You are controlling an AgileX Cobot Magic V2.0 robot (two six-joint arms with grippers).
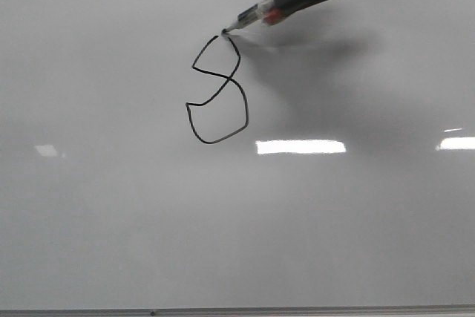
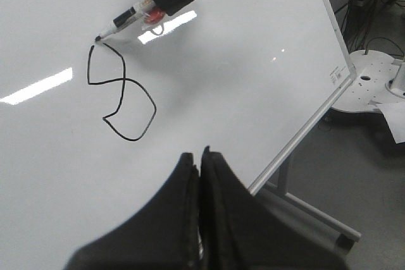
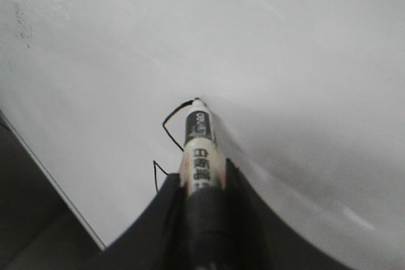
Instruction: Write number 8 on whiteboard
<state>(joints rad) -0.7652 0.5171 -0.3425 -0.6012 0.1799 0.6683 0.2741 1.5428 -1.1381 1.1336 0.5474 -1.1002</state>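
A thin black hand-drawn number 8 is on the glossy whiteboard. Its top loop is small, its lower loop larger. My right gripper is shut on a marker whose tip is just off the board at the top of the 8. In the right wrist view the marker sticks out between the fingers, its tip just off the line. My left gripper is shut and empty, held off the board.
Bright rectangular glare patches lie on the board. The board's thin metal edge and its stand show in the left wrist view, with a round white base beyond.
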